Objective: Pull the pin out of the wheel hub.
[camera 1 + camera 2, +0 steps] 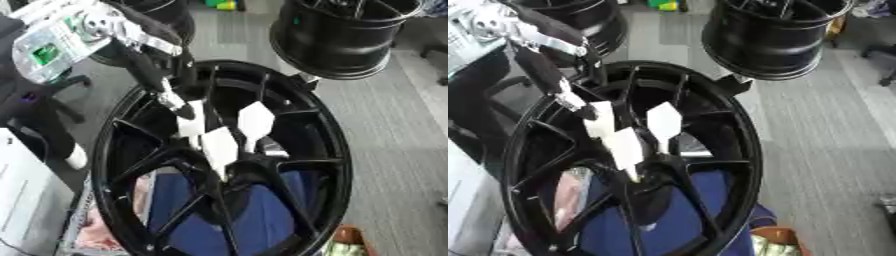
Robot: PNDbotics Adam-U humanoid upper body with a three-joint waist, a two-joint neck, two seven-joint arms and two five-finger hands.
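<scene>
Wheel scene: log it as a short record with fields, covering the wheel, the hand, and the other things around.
wheel: black spoked wheel lying face up, filling the view
hub: white pieces at the centre; a pin cannot be made out
left hand: reaches in from the upper left, fingers at the upper spokes, grip unclear
right hand: not in view
behind: second black wheel on the grey floor
seen through spokes: blue cloth

The left hand [570, 97] reaches from upper left, fingers extended at white tags [627, 132] (three visible) on the black wheel hub [737, 150].
</scene>
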